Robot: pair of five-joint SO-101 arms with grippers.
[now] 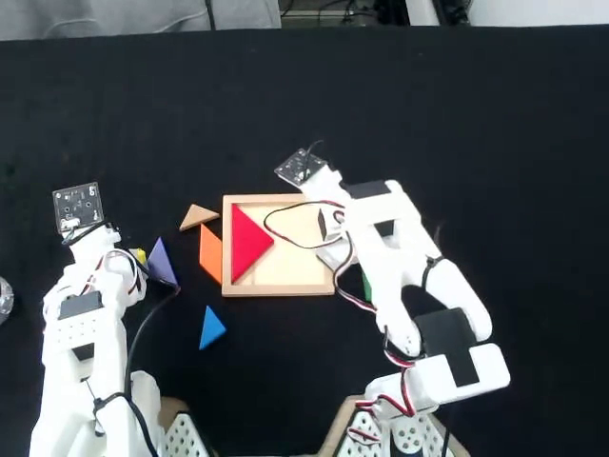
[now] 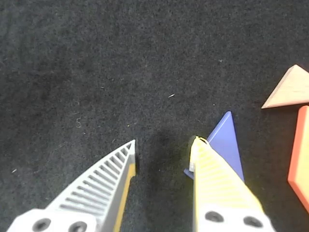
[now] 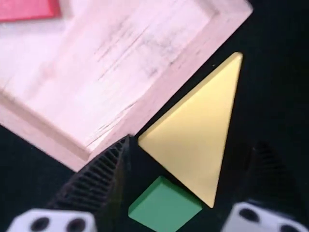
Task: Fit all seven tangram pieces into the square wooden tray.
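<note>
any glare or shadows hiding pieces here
High view: even light, no glare on the tray. Left wrist view: soft shadow under the gripper, beside the purple triangle. Right wrist view: yellow triangle brightly lit.

Left claw [image 2: 165,145] partly open, pointing down — right claw [image 3: 193,145] spread wide, tilted steeply downward.

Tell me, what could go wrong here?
The right tool straddles the yellow triangle, which lies against the rim of the tray, so one finger might catch that rim and shove the tray. The green square sits right by that triangle and could get dragged along. The purple triangle lies outside the left tool's gap, beside one finger, so closing might only nudge it.
</note>
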